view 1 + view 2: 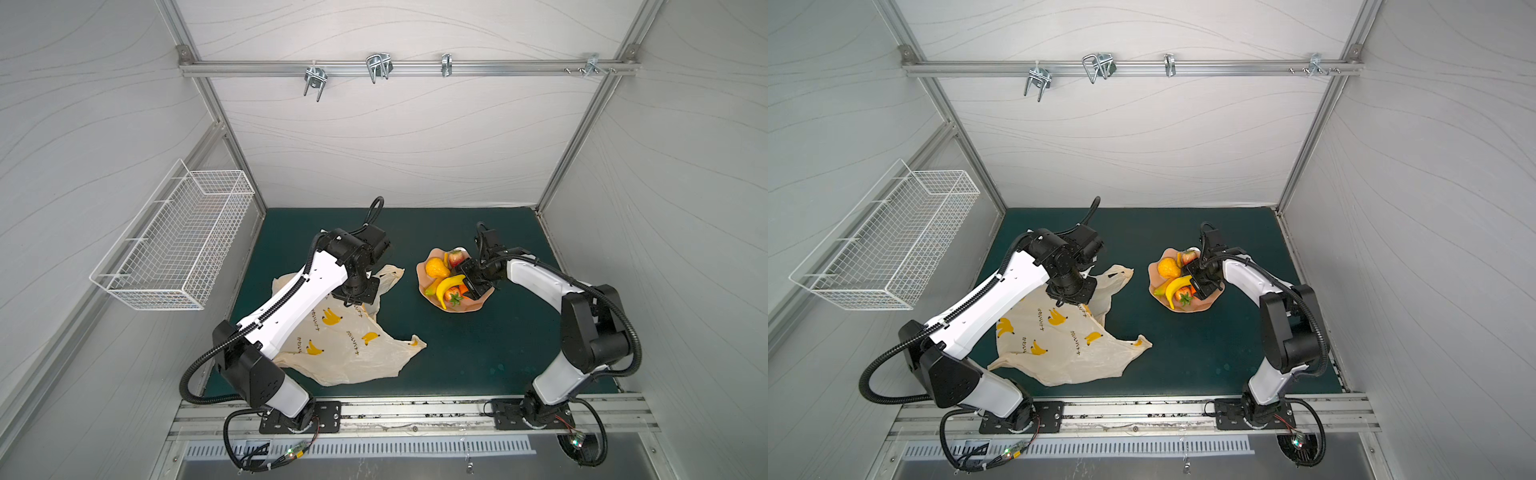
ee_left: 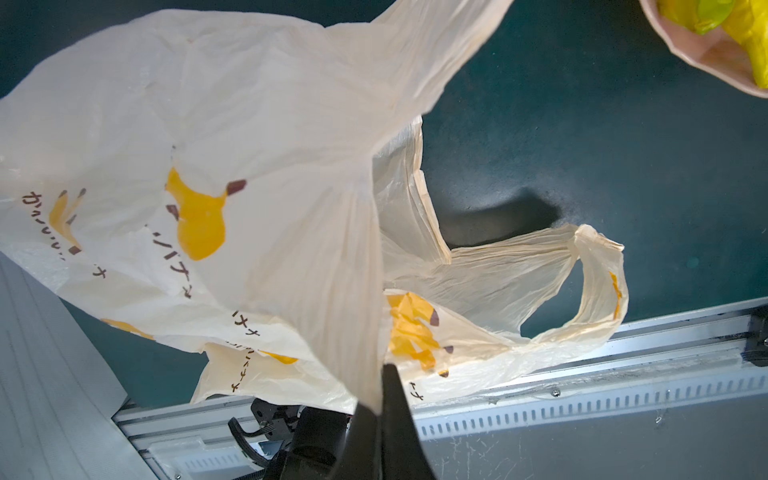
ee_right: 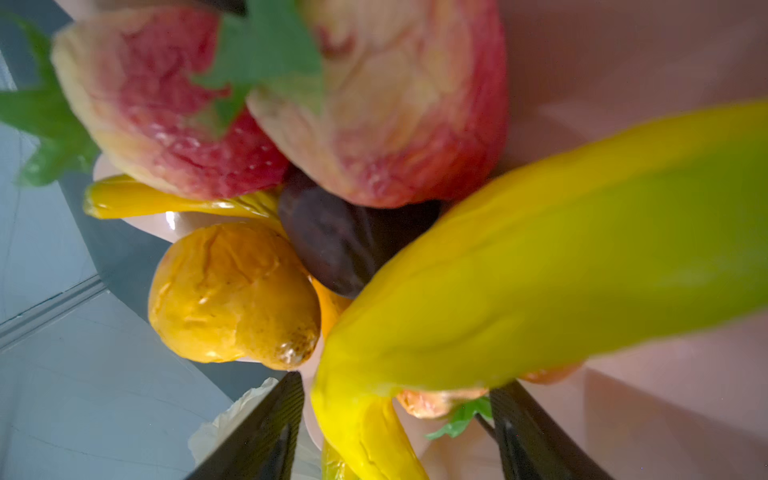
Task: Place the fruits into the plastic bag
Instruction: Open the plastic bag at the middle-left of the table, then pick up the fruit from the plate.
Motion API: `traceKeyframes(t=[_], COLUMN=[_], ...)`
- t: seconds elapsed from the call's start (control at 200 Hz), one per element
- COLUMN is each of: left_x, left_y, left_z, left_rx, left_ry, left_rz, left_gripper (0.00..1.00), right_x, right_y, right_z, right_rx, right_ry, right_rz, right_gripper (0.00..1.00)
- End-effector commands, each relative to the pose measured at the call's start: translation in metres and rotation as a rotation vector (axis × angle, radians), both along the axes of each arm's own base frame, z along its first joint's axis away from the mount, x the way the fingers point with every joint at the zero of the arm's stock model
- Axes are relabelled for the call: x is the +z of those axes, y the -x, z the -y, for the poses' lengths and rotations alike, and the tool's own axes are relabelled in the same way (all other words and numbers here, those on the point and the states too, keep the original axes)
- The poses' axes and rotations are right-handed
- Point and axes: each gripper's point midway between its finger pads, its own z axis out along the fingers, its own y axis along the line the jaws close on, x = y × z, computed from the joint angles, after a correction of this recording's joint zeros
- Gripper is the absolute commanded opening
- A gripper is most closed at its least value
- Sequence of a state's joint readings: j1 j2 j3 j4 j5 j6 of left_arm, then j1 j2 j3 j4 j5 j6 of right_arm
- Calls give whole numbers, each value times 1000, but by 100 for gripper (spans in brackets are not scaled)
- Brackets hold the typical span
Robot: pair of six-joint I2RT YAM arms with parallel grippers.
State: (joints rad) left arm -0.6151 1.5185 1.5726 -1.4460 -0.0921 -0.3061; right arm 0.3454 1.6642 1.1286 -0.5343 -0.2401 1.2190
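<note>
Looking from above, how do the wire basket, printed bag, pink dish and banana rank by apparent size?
Roughly alike: wire basket and plastic bag. The basket hangs nearer the camera and the left arm hides part of the bag, so unranked.
Then pink dish.
Smallest: banana.

Piled fruits (image 1: 451,282); crumpled banana-print bag (image 1: 353,353) alongside

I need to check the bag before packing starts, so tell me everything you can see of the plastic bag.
The plastic bag is thin, crinkly, cream-coloured film printed with yellow banana bunches and small dark lettering. It lies mostly flat and creased on the green mat, partly under the left arm. The left tool is shut on a gathered fold near its mouth, holding that part up; one loop handle curls free beside it. No fruit shows in it.
</note>
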Motion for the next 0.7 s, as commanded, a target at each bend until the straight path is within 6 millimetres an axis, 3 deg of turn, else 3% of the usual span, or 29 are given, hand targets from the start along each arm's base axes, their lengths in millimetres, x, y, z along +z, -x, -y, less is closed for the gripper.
traceKeyframes(t=[0.0, 0.245, 0.475, 0.695], left_x=[13, 13, 13, 15], left_y=[-2, -2, -1, -2], left_z=[1, 1, 1, 0], left_rx=[-15, -23, -27, -29], left_ry=[35, 35, 38, 40], left_rz=[38, 43, 45, 61], left_gripper=[0, 0, 0, 0], right_x=[0, -12, -16, -21], right_y=[-7, -3, -5, -4], right_z=[0, 4, 5, 6], right_rx=[-60, -79, -91, -100], right_ry=[18, 53, 97, 113], right_rz=[-8, -52, -62, -66], right_gripper=[70, 64, 64, 52])
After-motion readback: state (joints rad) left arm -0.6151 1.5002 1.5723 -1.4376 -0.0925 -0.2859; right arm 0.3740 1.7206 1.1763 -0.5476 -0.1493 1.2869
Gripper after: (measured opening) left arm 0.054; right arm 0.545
